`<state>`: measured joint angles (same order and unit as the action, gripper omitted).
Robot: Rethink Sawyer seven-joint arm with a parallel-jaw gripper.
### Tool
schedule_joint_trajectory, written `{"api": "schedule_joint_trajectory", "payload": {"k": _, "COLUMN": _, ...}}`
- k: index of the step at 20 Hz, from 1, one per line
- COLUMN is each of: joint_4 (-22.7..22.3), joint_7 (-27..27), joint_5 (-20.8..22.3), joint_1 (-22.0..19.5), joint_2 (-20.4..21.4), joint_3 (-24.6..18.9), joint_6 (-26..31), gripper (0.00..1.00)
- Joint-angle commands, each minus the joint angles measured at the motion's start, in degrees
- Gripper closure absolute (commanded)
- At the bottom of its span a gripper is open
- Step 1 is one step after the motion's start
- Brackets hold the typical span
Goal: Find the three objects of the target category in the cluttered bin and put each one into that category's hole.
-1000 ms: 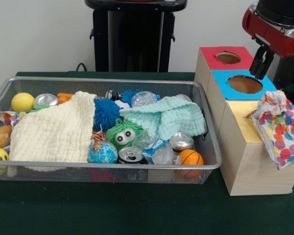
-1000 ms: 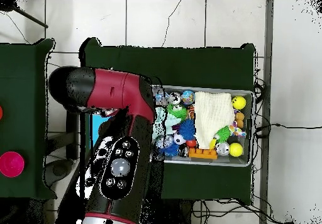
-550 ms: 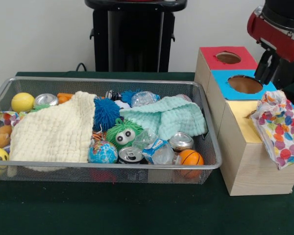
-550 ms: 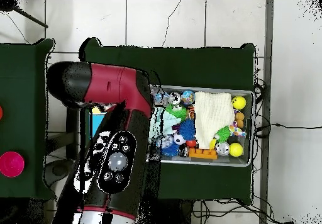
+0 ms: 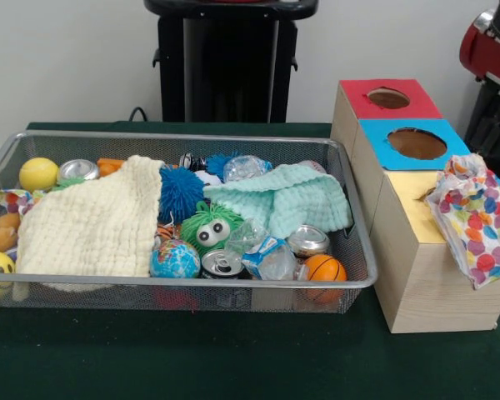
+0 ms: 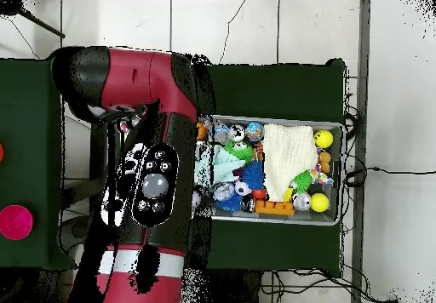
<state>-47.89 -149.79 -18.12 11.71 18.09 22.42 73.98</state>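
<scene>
On the green bench point(image 5: 233, 358) sits a wire mesh bin point(image 5: 350, 283), crowded with things. A cream knitted cloth point(image 5: 92, 225) covers much of its left half and a mint knitted cloth point(image 5: 287, 196) lies toward the right rear. Between them are a blue spiky ball point(image 5: 181, 192) and a green fuzzy toy with eyes point(image 5: 208, 229). Along the front wall lie a globe ball point(image 5: 174, 260), a drink can point(image 5: 223, 264), a crushed plastic bottle point(image 5: 267, 254), a second can point(image 5: 308, 241) and a small basketball point(image 5: 325, 268). A yellow ball point(image 5: 38, 173) and a third can point(image 5: 77, 170) are in the far left corner.

Just beside the bin stands a wooden box point(image 5: 417, 283) with a red-topped hole point(image 5: 388, 98) and a blue-topped hole point(image 5: 417, 143); a polka-dot bag point(image 5: 475, 221) lies over its yellow section.

The red arm point(image 6: 153, 172) shows in the overhead view, hiding the box and the bin's near end. The gripper is hidden, so I cannot tell whether it is spread or pressed together.
</scene>
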Motion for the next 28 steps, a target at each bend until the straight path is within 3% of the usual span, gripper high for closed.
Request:
{"api": "schedule_joint_trajectory", "payload": {"k": 1, "joint_4": 6.35, "joint_7": -10.65, "joint_5": 0.22, "joint_1": -2.66, "joint_2": -5.43, "joint_3": -2.08, "joint_6": 4.58, "gripper": 1.0}}
{"api": "schedule_joint_trajectory", "payload": {"k": 9, "joint_4": -2.67, "joint_7": -5.45, "joint_5": 0.54, "joint_1": -3.76, "joint_2": -4.97, "joint_3": -5.17, "joint_6": -8.72, "gripper": 1.0}}
{"api": "schedule_joint_trajectory", "payload": {"k": 14, "joint_4": -5.52, "joint_7": -4.18, "joint_5": 0.75, "joint_1": -3.88, "joint_2": -5.31, "joint_3": -6.07, "joint_6": -14.28, "gripper": 1.0}}
{"api": "schedule_joint_trajectory", "payload": {"k": 19, "joint_4": -7.93, "joint_7": -3.62, "joint_5": 0.42, "joint_1": -3.79, "joint_2": -4.79, "joint_3": -6.59, "joint_6": -16.45, "gripper": 1.0}}
{"api": "schedule_joint_trajectory", "payload": {"k": 24, "joint_4": -9.83, "joint_7": -6.49, "joint_5": 0.3, "joint_1": -1.46, "joint_2": -4.47, "joint_3": -5.64, "joint_6": -16.99, "gripper": 1.0}}
{"api": "schedule_joint_trajectory", "payload": {"k": 28, "joint_4": -13.98, "joint_7": -6.11, "joint_5": -0.28, "joint_1": -0.83, "joint_2": -2.73, "joint_3": -6.48, "joint_6": -19.82, "gripper": 1.0}}
